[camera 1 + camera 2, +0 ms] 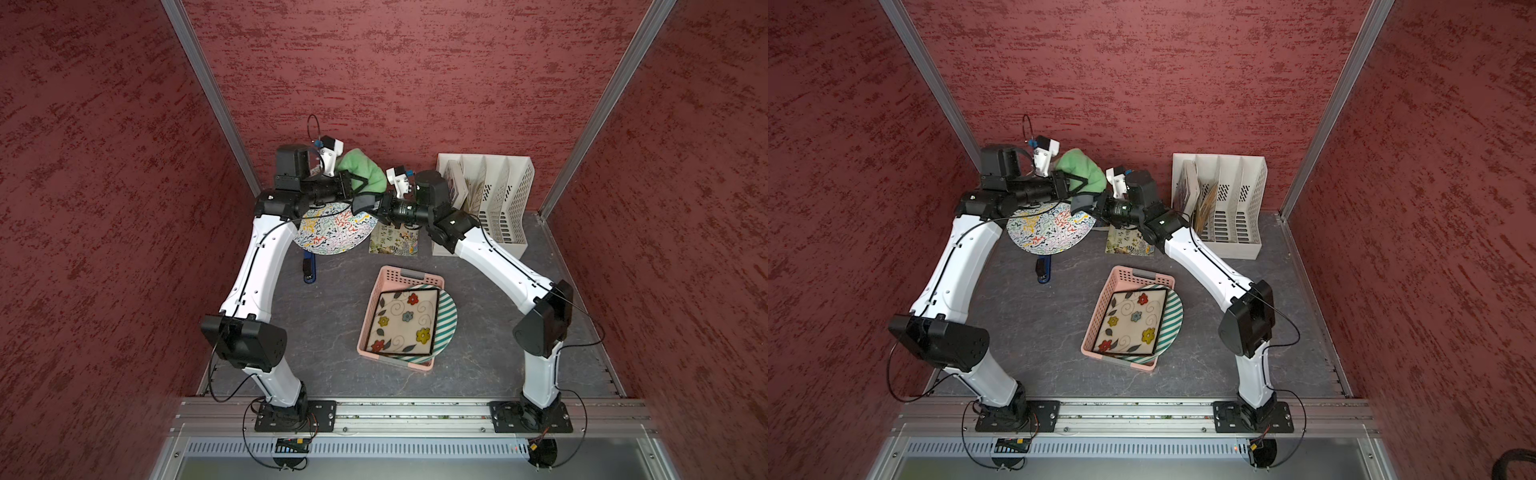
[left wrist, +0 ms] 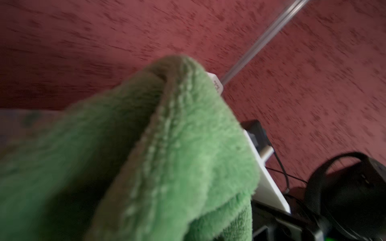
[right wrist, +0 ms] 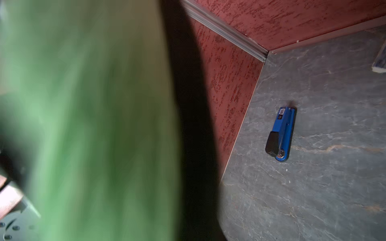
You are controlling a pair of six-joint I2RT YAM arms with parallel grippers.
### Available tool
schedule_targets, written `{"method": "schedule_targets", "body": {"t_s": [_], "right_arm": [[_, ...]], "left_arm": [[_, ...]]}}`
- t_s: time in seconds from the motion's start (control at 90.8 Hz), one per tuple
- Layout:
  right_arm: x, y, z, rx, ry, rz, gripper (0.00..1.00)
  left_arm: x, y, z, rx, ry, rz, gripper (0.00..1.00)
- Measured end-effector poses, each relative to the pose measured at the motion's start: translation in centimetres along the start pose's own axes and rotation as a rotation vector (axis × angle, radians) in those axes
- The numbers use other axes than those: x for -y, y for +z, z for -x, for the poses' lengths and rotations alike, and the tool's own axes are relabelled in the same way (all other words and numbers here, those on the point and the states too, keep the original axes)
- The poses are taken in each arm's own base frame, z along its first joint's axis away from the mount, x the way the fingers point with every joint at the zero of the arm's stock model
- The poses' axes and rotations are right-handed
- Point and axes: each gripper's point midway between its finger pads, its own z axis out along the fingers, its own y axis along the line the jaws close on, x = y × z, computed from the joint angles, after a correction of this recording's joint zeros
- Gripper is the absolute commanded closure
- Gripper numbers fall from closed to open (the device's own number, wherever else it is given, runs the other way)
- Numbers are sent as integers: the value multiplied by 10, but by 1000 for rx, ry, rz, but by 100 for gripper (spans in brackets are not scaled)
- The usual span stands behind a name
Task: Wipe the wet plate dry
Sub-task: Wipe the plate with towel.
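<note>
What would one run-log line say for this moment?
left gripper: shut on green cloth | right gripper: shut on patterned plate | plate: held above blue stapler | cloth: at plate's far rim

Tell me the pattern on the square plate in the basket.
Square plate: cream, coloured flowers, black rim; best in a top view.

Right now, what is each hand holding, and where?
The left hand pinches a bunched fold of the green cloth; the right hand appears to grip the squiggle-patterned plate at its rim.
</note>
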Motion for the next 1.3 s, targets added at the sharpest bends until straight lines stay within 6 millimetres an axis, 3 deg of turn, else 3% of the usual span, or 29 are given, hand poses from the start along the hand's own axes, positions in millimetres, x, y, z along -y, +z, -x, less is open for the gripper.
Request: {"method": "schedule_targets", "body": {"t_s": [0.121, 0.253, 0.375, 0.507, 0.672, 0.826, 0.97, 1.047, 1.19, 1.3], "right_arm": [[10, -19, 27, 29, 18, -32, 100], [15, -48, 76, 181, 2, -29, 100], [2, -84, 116, 331, 6, 25, 100], [-45, -109, 143, 427, -4, 206, 100], [-103, -124, 138, 402, -34, 430, 100], [-116, -118, 125, 343, -24, 512, 100], [-104, -94, 112, 254, 22, 528, 100], [-105, -84, 109, 225, 35, 563, 100], [-126, -77, 95, 167, 12, 622, 100], [-153, -63, 77, 103, -41, 683, 100]], "left_arm": [[1, 3, 1, 32, 24, -56, 100], [-39, -34, -5, 70, -158, 14, 100], [-70, -78, 25, 269, -349, 19, 100], [-71, -100, 74, 470, -494, -137, 100], [-53, -106, 125, 590, -586, -373, 100], [-1, -117, 156, 619, -579, -582, 100], [53, -132, 166, 622, -530, -737, 100], [62, -136, 169, 637, -539, -778, 100], [68, -130, 172, 634, -567, -818, 100], [94, -113, 166, 573, -565, -868, 100]]}}
